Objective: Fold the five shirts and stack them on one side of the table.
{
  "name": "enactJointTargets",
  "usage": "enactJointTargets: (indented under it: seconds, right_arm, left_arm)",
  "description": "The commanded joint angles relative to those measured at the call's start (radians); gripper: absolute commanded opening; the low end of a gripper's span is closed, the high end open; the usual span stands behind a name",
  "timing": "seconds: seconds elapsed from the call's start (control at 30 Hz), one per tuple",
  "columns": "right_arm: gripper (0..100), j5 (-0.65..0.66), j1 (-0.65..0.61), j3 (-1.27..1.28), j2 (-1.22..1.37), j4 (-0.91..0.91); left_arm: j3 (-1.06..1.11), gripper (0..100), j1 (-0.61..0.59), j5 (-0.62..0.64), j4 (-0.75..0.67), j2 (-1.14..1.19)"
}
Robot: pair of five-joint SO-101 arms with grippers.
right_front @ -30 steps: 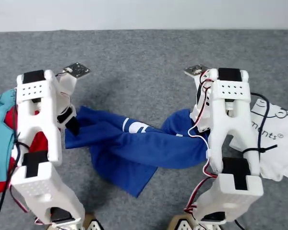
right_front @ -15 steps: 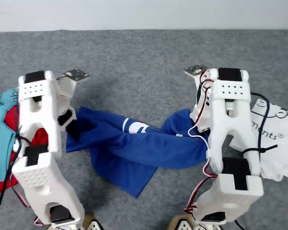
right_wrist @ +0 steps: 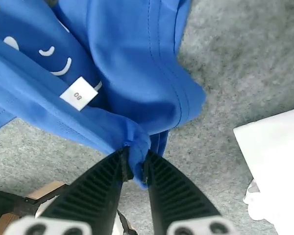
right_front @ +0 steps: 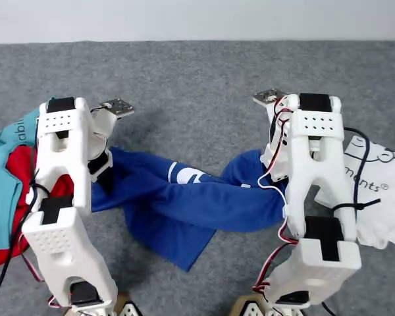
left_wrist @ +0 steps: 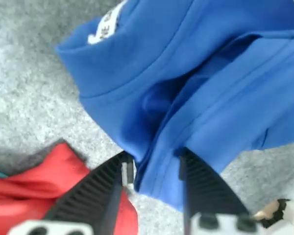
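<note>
A blue shirt [right_front: 184, 197] lies bunched across the middle of the grey table, stretched between both arms. My left gripper [right_front: 105, 174] sits at its left end. In the left wrist view its fingers [left_wrist: 153, 164] stand apart, open, with a fold of the blue shirt [left_wrist: 210, 73] between them. My right gripper [right_front: 273, 164] holds the shirt's right end; the right wrist view shows it [right_wrist: 134, 164] shut on a pinched fold of the blue shirt [right_wrist: 132, 63].
A red shirt [right_front: 20, 164] and a teal shirt [right_front: 0, 178] lie heaped at the left edge, the red shirt [left_wrist: 39, 181] just beside my left gripper. A white shirt [right_front: 375, 197] lies at the right edge. Bare grey table [right_front: 197, 79] stretches behind.
The left arm has shifted a little to the right over the shirt's left end. The blue shirt and the right arm have stayed in place.
</note>
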Motion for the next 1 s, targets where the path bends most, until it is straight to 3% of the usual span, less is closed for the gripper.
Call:
enactJointTargets:
  seconds: [0.0, 0.3, 0.5, 0.77, 0.97]
  right_arm:
    - [1.1, 0.011, 0.008, -0.008, -0.064, 0.038]
    - [1.1, 0.011, 0.013, -0.009, -0.064, 0.038]
    - [1.1, 0.009, 0.015, -0.014, -0.125, 0.039]
    - [1.1, 0.008, 0.013, -0.057, -0.334, 0.039]
    - [1.1, 0.005, 0.013, -0.152, -0.467, 0.038]
  left_arm:
    - [-0.022, 11, 0.003, -0.008, 0.032, -0.008]
    - [0.047, 1, 0.009, -0.008, 0.034, -0.028]
    - [0.044, 0, 0.018, 0.0, 0.032, -0.259]
    - [-0.07, 0, 0.038, 0.164, 0.029, -0.632]
    - [-0.323, 0, 0.034, 0.279, 0.028, -0.718]
